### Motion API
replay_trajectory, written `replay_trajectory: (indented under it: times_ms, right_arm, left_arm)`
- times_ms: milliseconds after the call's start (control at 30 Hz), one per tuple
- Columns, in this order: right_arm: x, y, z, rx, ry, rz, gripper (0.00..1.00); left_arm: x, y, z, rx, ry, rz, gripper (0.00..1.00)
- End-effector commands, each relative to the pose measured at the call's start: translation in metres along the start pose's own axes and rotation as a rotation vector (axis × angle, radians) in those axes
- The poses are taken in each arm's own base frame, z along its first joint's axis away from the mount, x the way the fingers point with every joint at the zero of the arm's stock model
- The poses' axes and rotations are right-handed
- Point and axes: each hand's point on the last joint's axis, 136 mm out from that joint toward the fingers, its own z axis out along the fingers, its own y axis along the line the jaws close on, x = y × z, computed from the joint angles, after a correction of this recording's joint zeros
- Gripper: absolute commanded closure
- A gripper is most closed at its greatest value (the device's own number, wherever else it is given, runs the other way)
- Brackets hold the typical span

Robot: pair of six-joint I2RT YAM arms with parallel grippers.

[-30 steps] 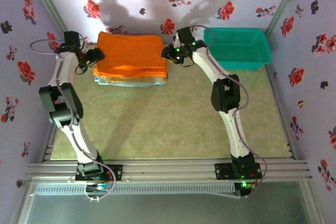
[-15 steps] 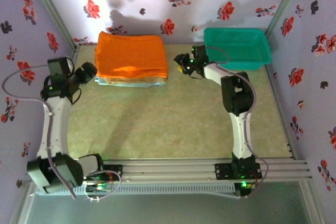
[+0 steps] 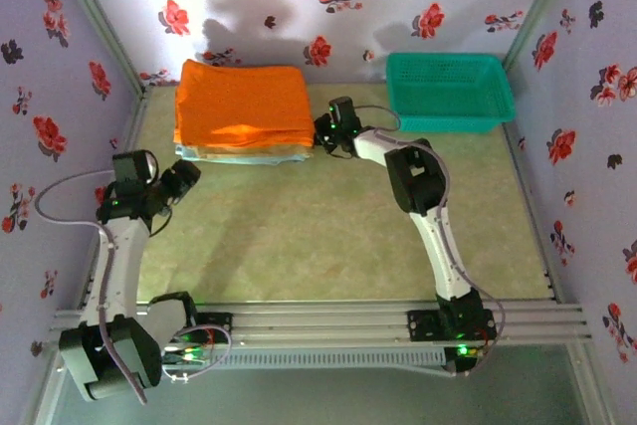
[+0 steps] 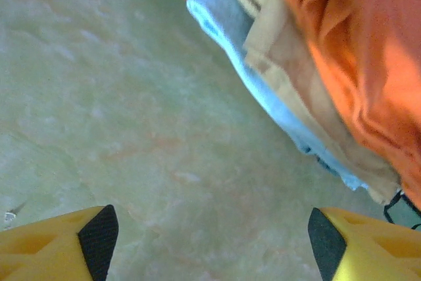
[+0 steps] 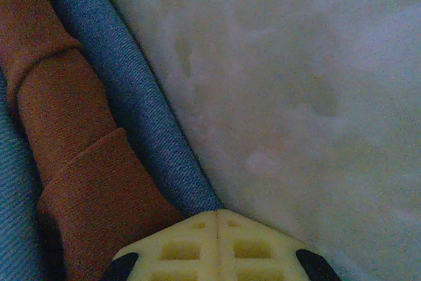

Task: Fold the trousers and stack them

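Floral walls, pale green tabletop (image 3: 299,236). Bright orange soft cloth trousers (image 3: 242,105) lay folded atop tan folded cloth (image 4: 283,64) and light blue folded cloth (image 4: 220,18), far left. Your left tool (image 3: 187,174) had backed off stack, jaws wide, empty. Your right tool (image 3: 323,131) had returned to stack's right edge, closed tight on cloth. Stacking looked done; only tidying left.

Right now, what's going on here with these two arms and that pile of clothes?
The orange trousers lie folded on top of a pile at the far left of the table, over a tan cloth and a light blue cloth. The right gripper is shut at the pile's right edge, gripping cloth. The left gripper hovers open over bare table, apart from the pile. A green basket sits far right.
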Motion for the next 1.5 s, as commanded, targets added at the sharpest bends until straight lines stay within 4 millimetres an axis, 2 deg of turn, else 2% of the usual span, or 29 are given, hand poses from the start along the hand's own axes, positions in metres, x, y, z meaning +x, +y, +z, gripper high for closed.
replay_trajectory:
  times_ms: [0,100,267,400,467,567,633,700,833,967,1100,1233,1333,1467]
  right_arm:
    - [0.097,0.027,0.045,-0.095,0.213,-0.034,1.0]
    - [0.116,0.051,0.056,-0.139,0.252,-0.057,1.0]
    - [0.137,0.081,0.057,-0.183,0.328,-0.092,1.0]
    - [0.149,0.095,0.04,-0.22,0.387,-0.115,1.0]
    - [0.14,0.092,0.024,-0.191,0.368,-0.147,1.0]
    - [0.099,0.079,-0.012,-0.162,0.291,-0.145,0.92]
    - [0.07,0.075,-0.042,-0.181,0.246,-0.117,0.89]
    - [0.049,0.073,-0.076,-0.201,0.208,-0.098,0.87]
    - [0.036,0.064,-0.137,-0.205,0.163,-0.113,0.84]
    - [0.026,0.034,-0.199,-0.157,0.103,-0.116,0.83]
    - [0.019,-0.002,-0.259,-0.082,0.041,-0.114,0.83]
    - [0.021,-0.025,-0.308,0.013,-0.013,-0.155,0.81]
    - [0.02,-0.035,-0.335,0.05,-0.04,-0.163,0.81]
    - [0.008,-0.039,-0.362,0.047,-0.097,-0.135,0.8]
  left_arm:
    - [0.002,-0.007,0.015,0.056,-0.004,-0.041,0.24]
    - [0.005,-0.007,0.034,0.065,0.004,-0.051,0.32]
    - [0.004,-0.009,0.069,0.035,0.027,-0.047,0.43]
    - [-0.003,-0.005,0.102,-0.012,0.038,-0.087,0.68]
    - [-0.002,-0.01,0.12,-0.016,0.044,-0.099,0.83]
    - [0.005,-0.03,0.146,0.025,0.059,-0.099,0.99]
    - [0.013,-0.043,0.164,0.041,0.07,-0.087,1.0]
    - [0.015,-0.047,0.182,0.04,0.062,-0.086,1.0]
    - [0.005,-0.045,0.217,0.039,0.018,-0.158,1.0]
    - [-0.019,-0.051,0.248,0.048,-0.033,-0.206,1.0]
    - [-0.05,-0.057,0.268,0.061,-0.082,-0.236,1.0]
    - [-0.069,-0.059,0.276,0.053,-0.095,-0.226,1.0]
    - [-0.081,-0.05,0.271,0.032,-0.104,-0.225,1.0]
    - [-0.087,-0.042,0.255,0.011,-0.107,-0.229,1.0]
